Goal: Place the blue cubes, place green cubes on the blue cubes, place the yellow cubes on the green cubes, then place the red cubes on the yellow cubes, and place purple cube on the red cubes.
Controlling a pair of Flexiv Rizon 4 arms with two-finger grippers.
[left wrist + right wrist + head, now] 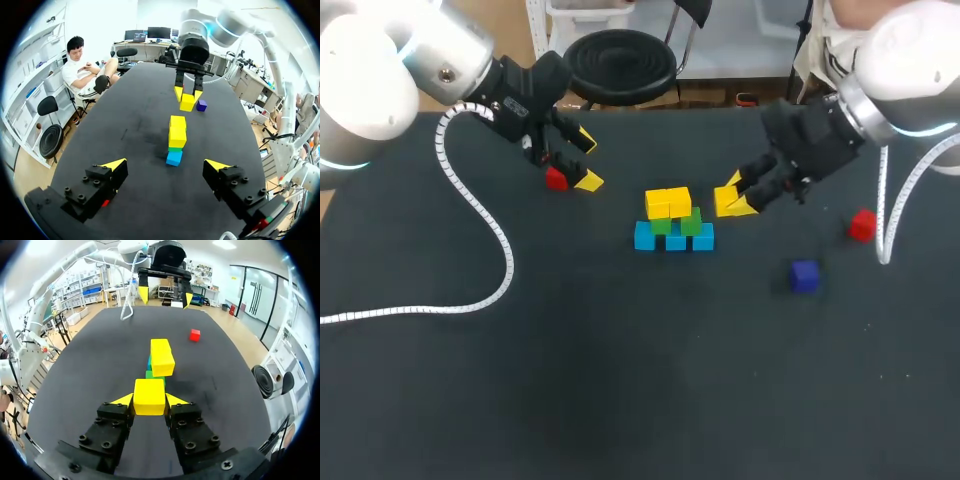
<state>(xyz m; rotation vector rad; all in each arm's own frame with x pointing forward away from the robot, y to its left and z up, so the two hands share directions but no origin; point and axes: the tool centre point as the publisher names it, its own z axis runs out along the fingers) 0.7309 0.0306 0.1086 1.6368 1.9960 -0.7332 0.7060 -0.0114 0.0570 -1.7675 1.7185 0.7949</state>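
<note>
Beside the stack (674,222), the right claw (735,196) grips a bright yellow cube (149,396); left claw (586,160) gapes.

I am seeing bright, even ceiling light washing the matte black tabletop (620,400); the dark-blue cube (805,275) is casting a faint shadow.

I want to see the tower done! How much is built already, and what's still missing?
Blue cubes and green cubes are stacked, with two yellow cubes on top. The right fingers hold another yellow cube. A red cube, another red cube and the purple cube lie loose on the table.
</note>
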